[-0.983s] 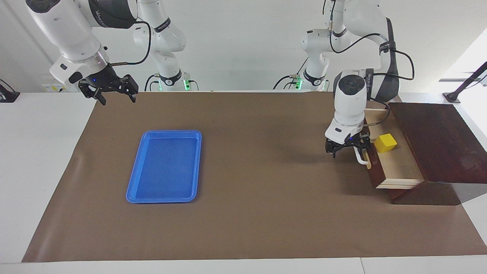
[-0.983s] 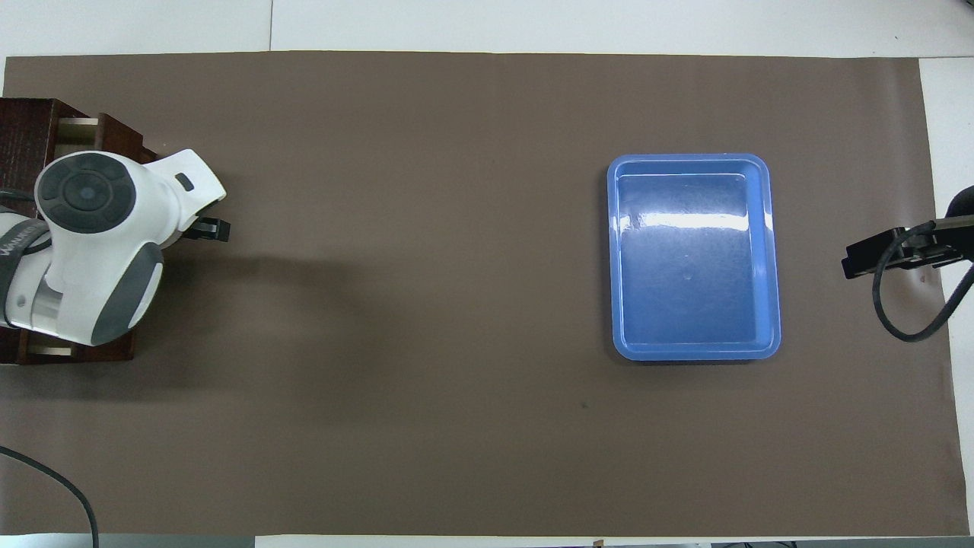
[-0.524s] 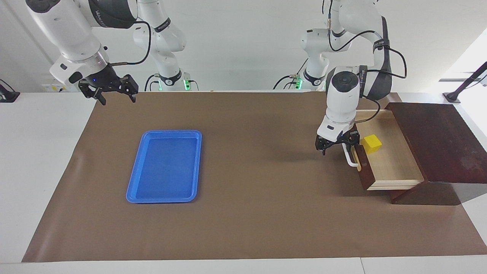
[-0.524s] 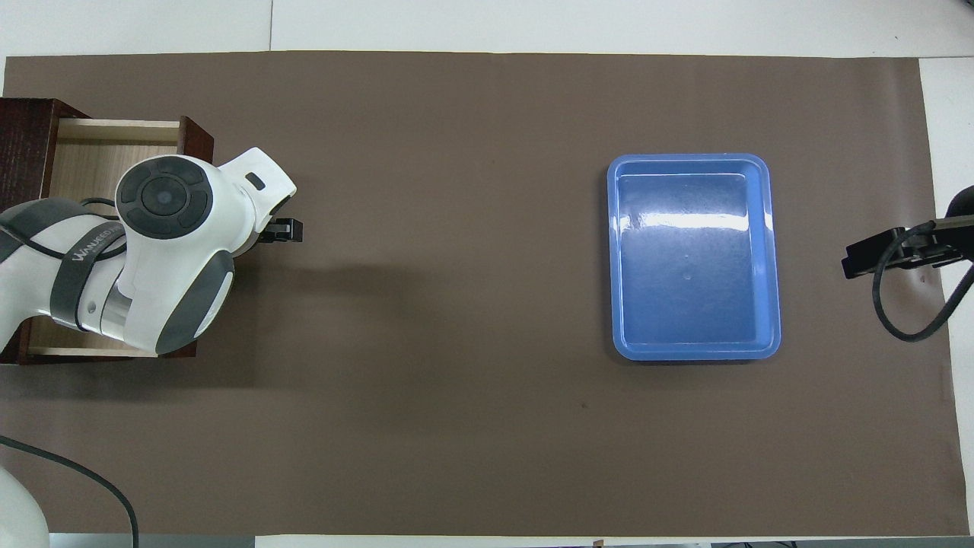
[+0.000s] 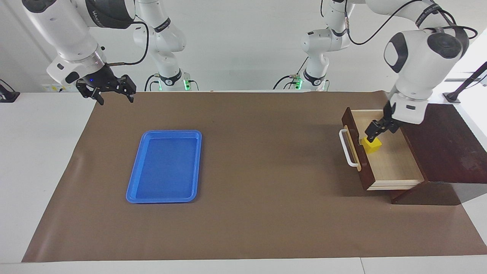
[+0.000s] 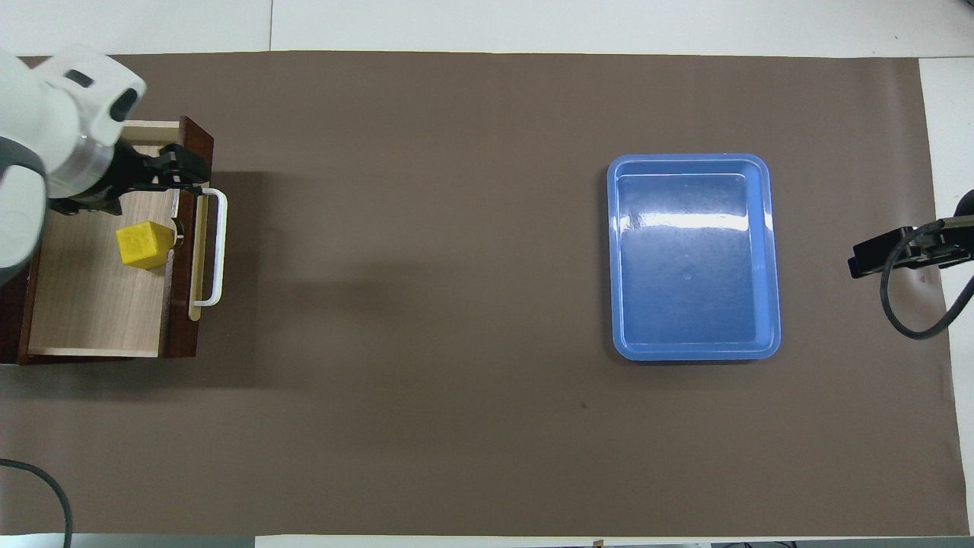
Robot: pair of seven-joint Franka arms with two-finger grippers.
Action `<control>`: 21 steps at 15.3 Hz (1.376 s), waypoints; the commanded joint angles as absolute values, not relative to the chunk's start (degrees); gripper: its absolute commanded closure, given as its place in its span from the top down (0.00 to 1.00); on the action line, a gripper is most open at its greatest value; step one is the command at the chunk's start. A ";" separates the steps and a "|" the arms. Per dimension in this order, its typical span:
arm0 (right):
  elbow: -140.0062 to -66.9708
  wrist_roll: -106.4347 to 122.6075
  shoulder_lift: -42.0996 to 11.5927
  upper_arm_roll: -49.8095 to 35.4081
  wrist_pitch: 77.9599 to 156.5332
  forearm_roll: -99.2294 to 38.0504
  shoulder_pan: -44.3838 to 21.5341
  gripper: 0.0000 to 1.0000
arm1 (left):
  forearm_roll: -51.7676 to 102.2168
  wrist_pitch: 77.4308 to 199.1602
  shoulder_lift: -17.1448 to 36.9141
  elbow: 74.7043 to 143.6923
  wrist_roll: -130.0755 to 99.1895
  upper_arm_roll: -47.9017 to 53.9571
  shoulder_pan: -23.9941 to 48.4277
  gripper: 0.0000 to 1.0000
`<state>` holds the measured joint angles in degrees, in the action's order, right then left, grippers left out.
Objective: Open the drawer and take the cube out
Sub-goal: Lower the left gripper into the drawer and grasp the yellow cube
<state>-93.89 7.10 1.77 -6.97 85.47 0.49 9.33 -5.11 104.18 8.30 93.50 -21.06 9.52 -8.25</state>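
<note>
Cube point(image 5: 371, 144): small yellow block on the pale floor of the pulled-out drawer, close to the inside of the drawer front, about midway between the drawer's two ends.
Handling (judged): rigid, light, flat-sided; smooth faces may slip a little, so a square pinch across two facing sides, low on the block, looks safest. Nothing fragile about it.
Drawer point(image 5: 395, 167): dark reddish-brown, drawn well out of its matching box; white handle point(image 5: 347, 148) on the front, free of any grip.
Left claw point(image 5: 373, 130): above the open drawer, still well above the cube, fingers spread wide, holding nothing; not touching the cube.
Clearance (judged): drawer front stands close beside the cube, leaving a finger little room on that side.
Tray point(image 5: 166, 166): flat, blue, on the brown mat toward the right arm's end of the table, well apart from the drawer.
Right claw point(image 5: 112, 91): waits raised over the middle of the mat's end on its own side, fingers wide, holding nothing.
</note>
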 commanded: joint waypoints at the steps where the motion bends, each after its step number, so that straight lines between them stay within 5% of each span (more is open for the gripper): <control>1: -93.78 6.86 2.11 -7.56 85.25 0.97 10.11 1.00 | -4.22 110.20 6.69 100.78 -21.71 10.02 -9.75 1.00; 9: -93.78 6.77 2.02 -7.65 87.35 0.62 9.84 1.00 | -4.22 114.95 4.49 109.50 -22.41 10.02 -9.58 1.00; 13: -94.04 6.50 2.11 -7.73 88.07 0.62 9.23 1.00 | -4.22 117.16 4.39 111.97 -22.59 10.02 -9.67 0.69; 16: -94.04 6.59 2.11 -7.82 87.54 0.62 9.32 1.00 | -4.22 116.46 4.92 110.66 -22.33 9.93 -9.84 0.08; 17: -94.04 6.68 2.11 -7.82 87.54 0.62 9.32 1.00 | -4.22 115.58 5.27 109.09 -22.32 9.93 -9.93 0.00; 21: -94.39 6.59 2.20 -7.82 87.54 0.53 9.32 1.00 | -4.22 99.79 10.28 91.53 -25.99 10.19 -8.18 0.00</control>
<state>-93.89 7.10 1.77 -7.55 87.50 0.49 9.11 -4.72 108.13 7.06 101.94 -22.89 10.41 -9.86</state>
